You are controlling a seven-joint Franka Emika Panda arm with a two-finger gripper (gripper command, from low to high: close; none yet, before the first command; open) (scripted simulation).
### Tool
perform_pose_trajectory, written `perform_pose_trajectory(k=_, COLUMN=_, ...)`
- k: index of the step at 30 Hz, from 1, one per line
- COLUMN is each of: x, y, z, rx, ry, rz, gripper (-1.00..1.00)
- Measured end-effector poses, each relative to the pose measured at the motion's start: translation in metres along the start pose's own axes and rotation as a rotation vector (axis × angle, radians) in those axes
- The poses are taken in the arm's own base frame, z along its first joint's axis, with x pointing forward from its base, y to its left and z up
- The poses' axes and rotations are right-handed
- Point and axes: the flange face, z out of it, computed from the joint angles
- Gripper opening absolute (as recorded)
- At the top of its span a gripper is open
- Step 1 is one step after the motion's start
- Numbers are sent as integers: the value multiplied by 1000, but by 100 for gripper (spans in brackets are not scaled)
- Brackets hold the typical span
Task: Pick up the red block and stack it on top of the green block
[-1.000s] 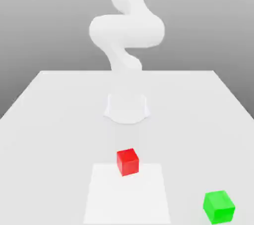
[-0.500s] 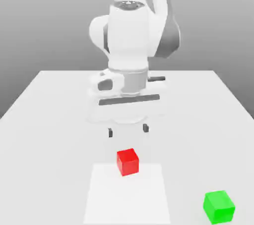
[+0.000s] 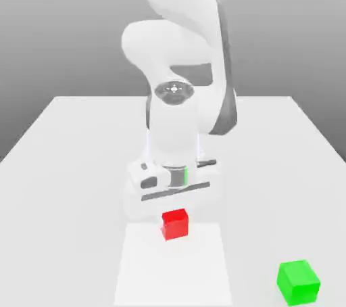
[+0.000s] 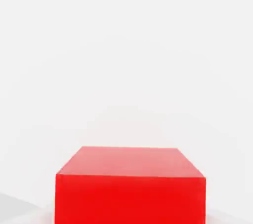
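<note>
The table (image 3: pixel 61 163) is white, with a paler square patch (image 3: pixel 172 272) at its near middle. The red block (image 3: pixel 175 224) sits on the far edge of that patch, near the centre of the exterior view. The arm (image 3: pixel 179 96) stands bent over it, and the hand hangs just above the block, hiding the block's far top edge. The gripper (image 3: pixel 174 216) is down at the block and closed narrow; its tips are hidden behind the hand's body, so whether they clamp the block's sides cannot be told. The green block (image 3: pixel 298 281) lies well apart at the near right of the exterior view, with nothing between it and the red block.

The hand view gives the red block (image 4: pixel 130 184) close up, its top face and one side, on bare white table (image 4: pixel 123 45).

A second ago the arm was folded up at the far side; half a second ago the hand hung above the block with fingers spread wide. Both blocks have kept their places.
</note>
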Motion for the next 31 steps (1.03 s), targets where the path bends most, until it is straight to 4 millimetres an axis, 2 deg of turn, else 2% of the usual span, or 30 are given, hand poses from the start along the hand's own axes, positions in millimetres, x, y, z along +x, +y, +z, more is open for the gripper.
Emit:
perform_pose_trajectory(k=6, x=-1, y=1, z=-45, rx=0, ry=0, rz=0, gripper=-100)
perform_pose_trajectory(k=7, x=2, y=-6, z=-50, rx=0, ry=-1, rz=-6, gripper=-100)
perform_pose_trajectory(k=10, x=16, y=-41, z=-59, rx=1, ry=-3, rz=-35, gripper=-100)
perform_pose_trajectory(k=16, x=31, y=-137, z=-73, rx=2, ry=-5, rz=-113, gripper=-100)
perform_pose_trajectory(k=23, x=33, y=-241, z=-87, rx=2, ry=-2, rz=-154, gripper=-100)
perform_pose_trajectory(k=25, x=33, y=-252, z=-70, rx=2, ry=-1, rz=-158, gripper=-100)
perform_pose_trajectory(k=27, x=32, y=-255, z=-43, rx=1, ry=0, rz=-159, gripper=-100)
perform_pose_trajectory(k=28, x=32, y=-255, z=-32, rx=1, ry=0, rz=-160, gripper=100)
perform_pose_trajectory(k=31, x=32, y=-255, z=-32, rx=1, ry=0, rz=-160, gripper=100)
